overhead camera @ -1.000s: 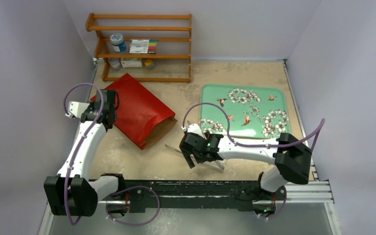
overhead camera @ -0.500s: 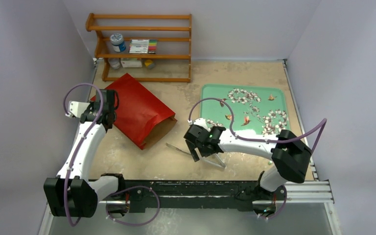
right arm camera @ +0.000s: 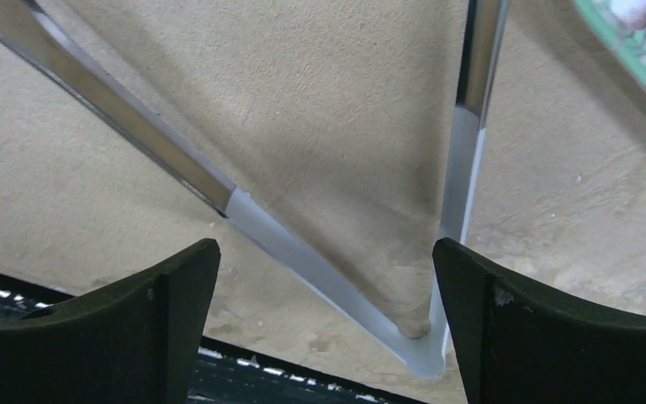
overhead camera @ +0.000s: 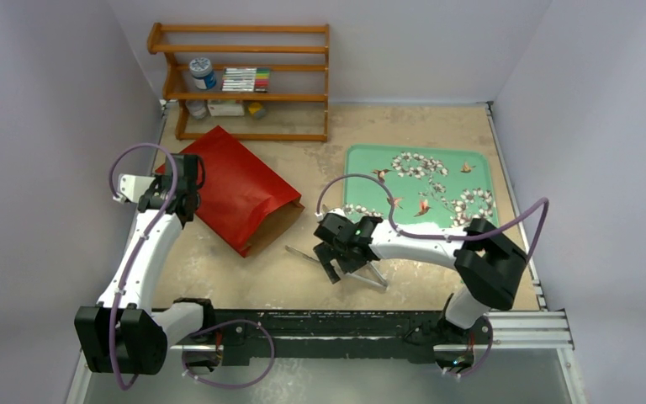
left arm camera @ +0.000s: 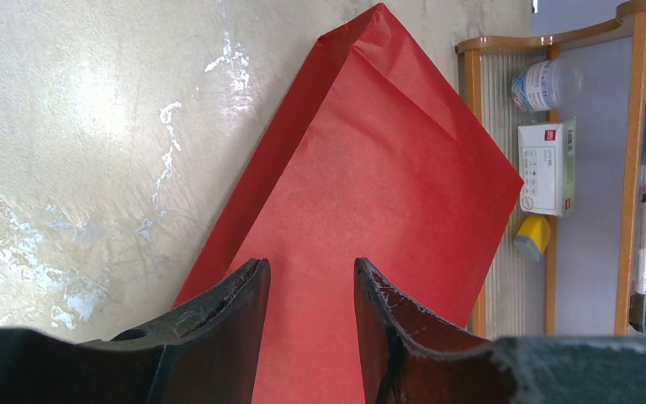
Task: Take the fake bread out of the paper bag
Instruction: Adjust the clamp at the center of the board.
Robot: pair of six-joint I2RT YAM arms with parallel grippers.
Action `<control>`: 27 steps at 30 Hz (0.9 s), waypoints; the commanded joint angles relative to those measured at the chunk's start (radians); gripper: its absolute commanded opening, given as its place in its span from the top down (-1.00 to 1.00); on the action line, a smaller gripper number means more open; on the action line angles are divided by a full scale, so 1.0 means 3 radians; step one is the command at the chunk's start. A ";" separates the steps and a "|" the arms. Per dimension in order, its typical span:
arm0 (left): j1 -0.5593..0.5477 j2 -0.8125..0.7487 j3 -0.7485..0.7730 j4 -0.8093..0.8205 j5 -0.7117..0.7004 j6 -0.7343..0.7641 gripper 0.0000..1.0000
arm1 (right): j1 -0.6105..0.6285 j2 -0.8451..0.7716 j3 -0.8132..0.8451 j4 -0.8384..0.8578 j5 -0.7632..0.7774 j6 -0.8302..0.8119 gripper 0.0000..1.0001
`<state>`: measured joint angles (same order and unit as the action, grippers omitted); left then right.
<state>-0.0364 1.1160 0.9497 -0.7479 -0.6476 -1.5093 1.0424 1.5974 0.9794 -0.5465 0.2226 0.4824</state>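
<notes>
The red paper bag (overhead camera: 237, 187) lies flat on the table, its brown open mouth (overhead camera: 279, 224) facing the near right. It fills part of the left wrist view (left arm camera: 370, 202). The fake bread is hidden. My left gripper (overhead camera: 181, 198) hovers over the bag's left edge, its jaws open (left arm camera: 307, 269) with only red paper between them. My right gripper (overhead camera: 339, 263) is open (right arm camera: 324, 252) low over the metal tongs (overhead camera: 336, 263), whose joined end (right arm camera: 420, 349) lies between the fingers (right arm camera: 177, 286).
A green floral tray (overhead camera: 420, 189) lies at the right, its corner showing in the right wrist view (right arm camera: 639, 50). A wooden shelf (overhead camera: 244, 80) with a jar, boxes and markers stands at the back, close to the bag's far end (left arm camera: 547, 168).
My right gripper has barely moved and now sits over the tongs' joined end. The left arm and the bag have not moved.
</notes>
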 commanded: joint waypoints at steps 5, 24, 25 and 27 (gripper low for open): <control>-0.0032 -0.0063 0.0103 0.0049 -0.0120 -0.0055 0.17 | -0.0095 0.0026 0.0007 -0.0006 0.0007 -0.0074 -1.00; -0.0114 0.0164 0.0168 0.0131 -0.0152 -0.0083 0.17 | -0.0180 0.0106 0.0314 -0.0343 0.0177 -0.0051 -1.00; -0.0114 0.0160 0.0168 0.0131 -0.0157 -0.0075 0.17 | -0.0216 0.0090 0.0320 -0.0329 0.0153 -0.0079 -1.00; -0.0114 0.0167 0.0171 0.0136 -0.0162 -0.0063 0.17 | -0.0285 0.0085 0.0322 -0.0317 0.0117 -0.0111 -1.00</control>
<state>-0.0666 1.1641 0.9531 -0.7406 -0.6609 -1.5269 0.9928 1.6428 1.0344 -0.6186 0.2440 0.4667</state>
